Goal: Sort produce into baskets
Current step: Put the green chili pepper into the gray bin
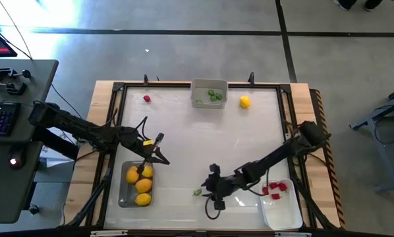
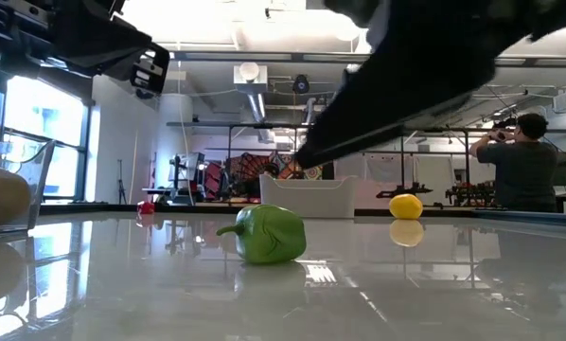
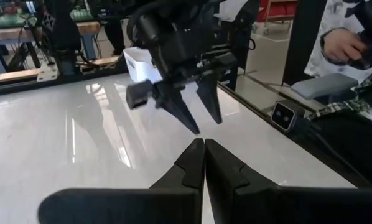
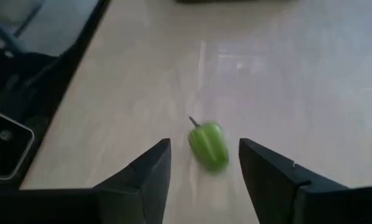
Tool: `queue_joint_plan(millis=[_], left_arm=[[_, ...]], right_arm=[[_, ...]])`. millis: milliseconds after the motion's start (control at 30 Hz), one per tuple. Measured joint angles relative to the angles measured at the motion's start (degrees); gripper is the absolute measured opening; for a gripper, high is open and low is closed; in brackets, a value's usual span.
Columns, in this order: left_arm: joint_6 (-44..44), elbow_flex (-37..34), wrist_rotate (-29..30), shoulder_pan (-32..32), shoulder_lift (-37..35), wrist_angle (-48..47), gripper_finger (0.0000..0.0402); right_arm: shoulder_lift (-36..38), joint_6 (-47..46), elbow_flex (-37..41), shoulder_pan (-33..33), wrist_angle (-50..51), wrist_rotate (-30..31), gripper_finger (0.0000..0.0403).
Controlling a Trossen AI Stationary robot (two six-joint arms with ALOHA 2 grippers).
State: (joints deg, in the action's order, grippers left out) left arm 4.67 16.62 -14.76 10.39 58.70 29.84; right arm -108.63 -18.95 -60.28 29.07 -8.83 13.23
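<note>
The bench (image 1: 184,131) is a white surface in a dark frame. The right arm reaches in from the right edge toward the near edge, and its gripper (image 4: 204,163) has its fingers apart, one on each side of a small green pepper (image 4: 209,145) that lies on the bench surface, not lifted. The left arm comes from the left edge, and its gripper (image 3: 204,163), fingers pressed together and holding nothing, hangs over the grey bin (image 1: 123,195) at the near left corner, which holds several lemons (image 1: 143,185). A white bin (image 1: 286,214) at the near right corner holds red strawberries (image 1: 275,189). A third bin (image 1: 200,101) at the middle of the far edge holds green pieces (image 1: 215,95). A loose lemon (image 1: 244,101) lies just to its right, and a loose strawberry (image 1: 146,99) lies near the far left corner.
</note>
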Motion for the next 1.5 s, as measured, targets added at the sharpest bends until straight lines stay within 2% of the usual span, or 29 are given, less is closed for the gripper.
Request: queue_joint_plan(millis=[200,467,633,767,1000,1100,1200,1367,1500], left_arm=[[-0.1,0.0,0.1,0.0,0.0,-0.1,0.0],[0.0,0.0,0.1,0.0,0.0,-0.2,0.0],[0.0,0.0,0.1,0.0,0.0,-0.4,0.0],[0.0,0.0,0.2,0.0,0.0,-0.4,0.0],[0.0,0.0,4.0,0.0,0.0,-0.4,0.0],[-0.5,0.0,6.7,0.0,0.0,-0.2,0.0],[-1.5,0.0,10.9,0.1,0.0,0.0,0.0],[-1.6,0.0,18.6,-0.1,0.0,0.1,0.0],[-2.3,0.1,20.2,-2.7,0.0,0.0,0.0]], right_arm=[[-4.5,2.9,-0.8,-2.9,-4.6,-5.7,0.0181],[-6.9,3.8,-0.8,-5.1,-7.4,-13.2,0.0181],[-8.5,3.8,-0.8,-5.1,-8.6,-14.0,0.0177],[-8.5,3.8,-0.8,-5.2,-8.7,-13.9,0.0143],[-8.5,5.0,-0.8,-6.3,-8.6,-13.9,0.0036],[-7.5,6.5,-0.8,-7.0,-8.0,-13.0,0.0014],[-3.8,7.5,-0.8,-8.3,-4.9,-11.2,0.0019],[4.9,10.4,-0.8,-13.4,6.6,-1.4,0.0035],[10.8,13.0,-0.8,-21.7,11.2,6.2,0.0032]])
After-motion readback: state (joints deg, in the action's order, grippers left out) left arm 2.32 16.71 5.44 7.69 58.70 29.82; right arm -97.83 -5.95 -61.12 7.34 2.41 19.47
